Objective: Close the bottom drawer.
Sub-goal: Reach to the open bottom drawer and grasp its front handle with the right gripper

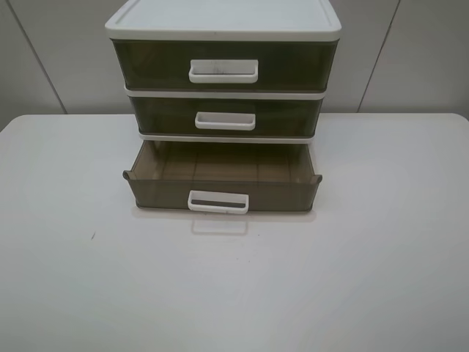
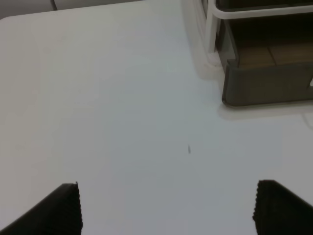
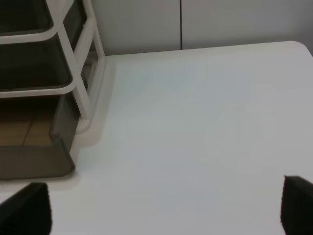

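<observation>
1. While it stands pulled out of the white cabinet (image 1: pixel 223 29), the bottom drawer (image 1: pixel 157 192) rests on the tabletop (image 1: pixel 366 279), its white handle (image 1: pixel 218 202) facing front.
2. My left jaws are spread wide, gripping nothing, well apart from the drawer's left front corner.
3. My right jaws gape too, gripping nothing, well apart from its right front corner.

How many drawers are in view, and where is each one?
3, stacked in one cabinet: top drawer, shut; middle drawer below it, shut; bottom drawer, pulled out forward. None appears hidden.
</observation>
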Robot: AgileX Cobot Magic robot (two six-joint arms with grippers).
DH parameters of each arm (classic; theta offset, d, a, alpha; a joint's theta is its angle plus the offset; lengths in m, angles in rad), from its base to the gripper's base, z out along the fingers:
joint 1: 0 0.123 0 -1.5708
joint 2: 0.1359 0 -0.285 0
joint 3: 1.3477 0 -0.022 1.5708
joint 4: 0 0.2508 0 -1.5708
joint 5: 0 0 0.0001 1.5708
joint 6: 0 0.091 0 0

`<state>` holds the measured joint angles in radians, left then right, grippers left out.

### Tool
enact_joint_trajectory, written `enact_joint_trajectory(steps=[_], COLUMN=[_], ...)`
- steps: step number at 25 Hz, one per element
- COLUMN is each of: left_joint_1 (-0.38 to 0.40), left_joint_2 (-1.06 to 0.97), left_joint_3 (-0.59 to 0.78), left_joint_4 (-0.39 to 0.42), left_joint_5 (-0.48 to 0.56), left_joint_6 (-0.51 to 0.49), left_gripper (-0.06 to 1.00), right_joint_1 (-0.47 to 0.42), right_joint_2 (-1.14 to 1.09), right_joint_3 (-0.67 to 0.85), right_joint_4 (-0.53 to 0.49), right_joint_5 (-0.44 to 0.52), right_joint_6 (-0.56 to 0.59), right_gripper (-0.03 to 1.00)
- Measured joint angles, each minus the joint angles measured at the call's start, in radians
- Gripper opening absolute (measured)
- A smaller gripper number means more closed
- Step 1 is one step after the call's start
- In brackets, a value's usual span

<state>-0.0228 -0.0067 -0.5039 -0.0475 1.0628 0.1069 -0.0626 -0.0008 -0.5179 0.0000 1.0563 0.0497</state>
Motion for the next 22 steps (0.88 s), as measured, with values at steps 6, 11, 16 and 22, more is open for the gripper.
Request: enact_joint_trajectory(steps=[6,11,16,22], left_joint_1=[0.0,0.0,0.0,0.0], left_joint_2=[0.0,0.0,0.0,0.0], left_joint_3=[0.0,0.0,0.0,0.0], left_joint_4=[0.0,0.0,0.0,0.0], left_joint_5=[0.0,0.0,0.0,0.0], left_joint_6=[0.0,0.0,0.0,0.0], left_gripper=[0.72,0.72,0.72,0.72], right_joint_1=[0.026,0.046,0.099,0.452], right_joint_2=[0.062,0.372,0.625,0.874], right_joint_3=[0.0,-0.011,-0.069,-0.072], right_joint_4=[0.0,0.0,0.077,0.093], right_joint_5=[0.0,-0.018,-0.287,-0.583], right_joint_6=[0.0,0.0,0.0,0.076], right_gripper=[0.82,0.82,0.82,0.82])
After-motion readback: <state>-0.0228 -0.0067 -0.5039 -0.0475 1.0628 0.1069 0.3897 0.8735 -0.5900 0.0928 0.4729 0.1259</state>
